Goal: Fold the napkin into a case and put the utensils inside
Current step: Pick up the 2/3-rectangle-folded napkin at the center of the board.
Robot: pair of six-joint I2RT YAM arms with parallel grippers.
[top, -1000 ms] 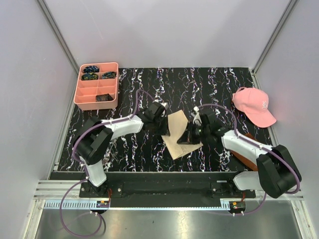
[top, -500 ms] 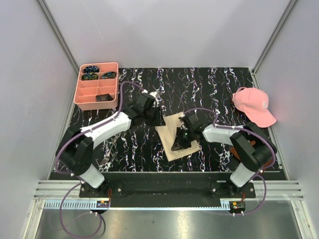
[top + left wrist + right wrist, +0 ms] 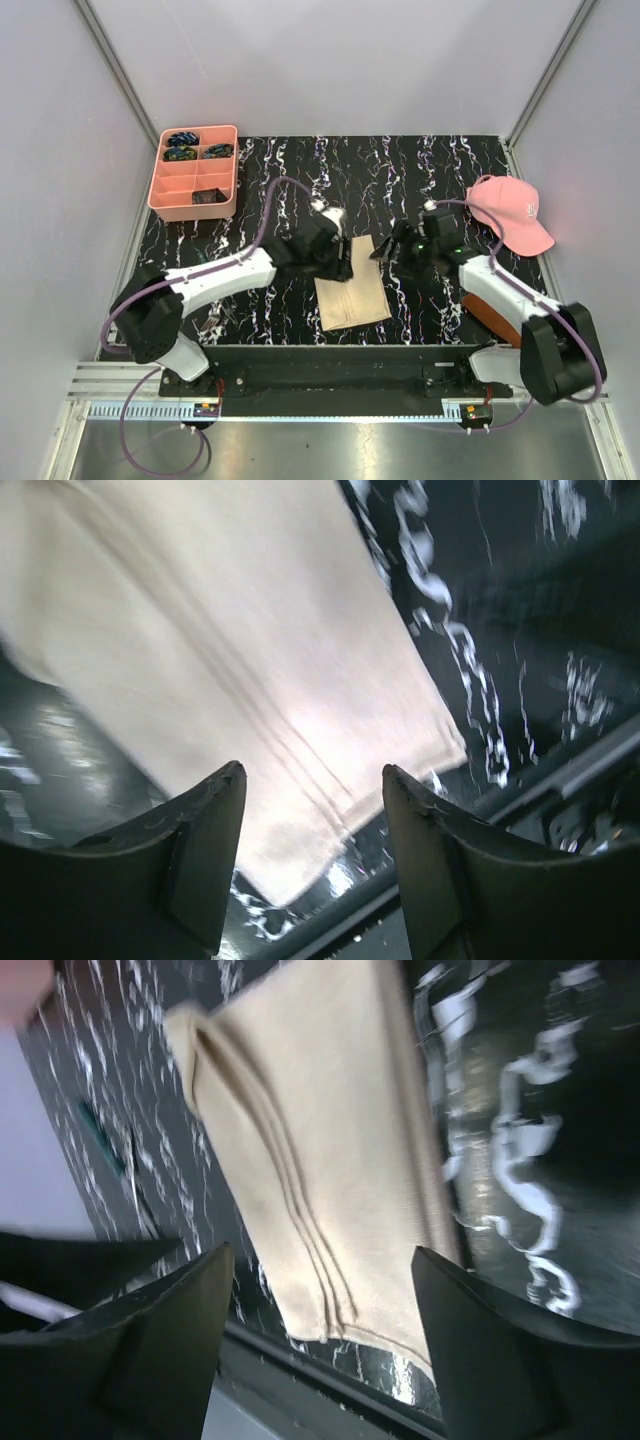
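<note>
The napkin lies flat on the black marbled table as a folded tan rectangle, its stitched hem toward the near edge. My left gripper hovers over the napkin's far left corner. In the left wrist view the left gripper is open over the napkin, with nothing between its fingers. My right gripper is at the napkin's far right corner. It stands open above the napkin and is empty. Slim utensils lie on the table left of the napkin, faint in the top view.
A pink compartment tray with small dark items stands at the far left. A pink cap lies at the far right. A dark brown square lies under the right arm. The table's metal front rail runs just past the napkin's hem.
Both grippers have opened and let go of the napkin. It now lies flat as a neat rectangle, and both grippers have drawn back toward its far corners.
</note>
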